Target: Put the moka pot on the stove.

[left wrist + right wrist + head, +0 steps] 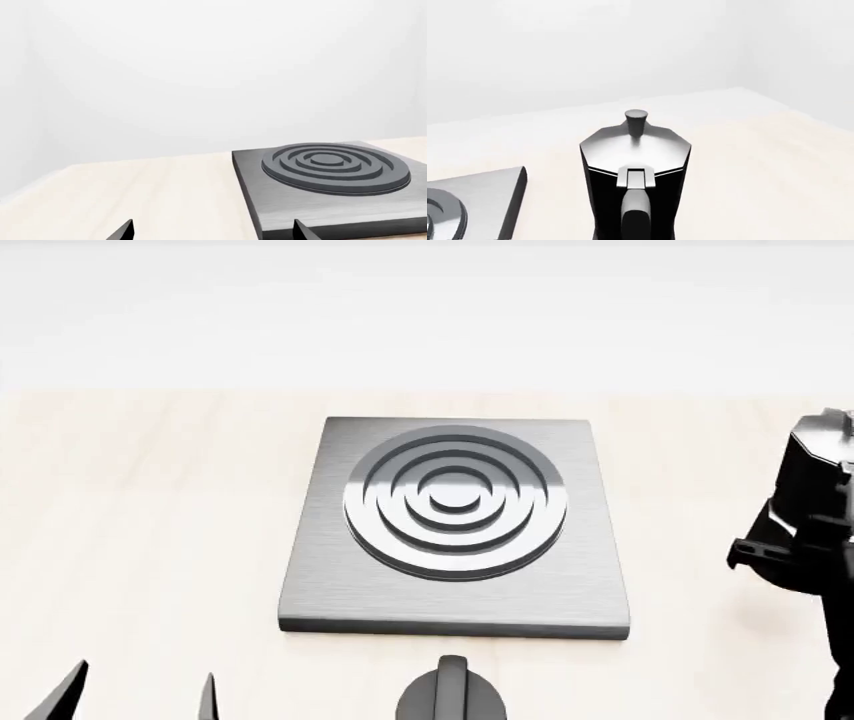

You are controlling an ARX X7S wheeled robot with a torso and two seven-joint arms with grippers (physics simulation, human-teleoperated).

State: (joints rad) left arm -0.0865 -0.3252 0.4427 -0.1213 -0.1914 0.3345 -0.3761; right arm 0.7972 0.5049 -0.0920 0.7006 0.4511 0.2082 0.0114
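The moka pot (pixel 635 165) fills the right wrist view, black and faceted, with a silver lid, a small knob and its handle (pixel 637 215) pointing at the camera. The handle sits right where my right gripper's jaws are. No fingertips show out beside the pot, so the gripper looks shut on the handle. In the head view the right arm (pixel 807 510) is at the right edge and the pot shows in part. The grey stove (pixel 454 525) with its ring burner lies mid-table, and shows in the left wrist view (pixel 333 170). My left gripper (pixel 213 231) is open and empty, near the stove's front left corner.
A short black round knob with a ridge (pixel 451 695) sits in front of the stove at the near edge. The pale wood table (pixel 147 510) runs left and right of the stove. A white wall stands behind it.
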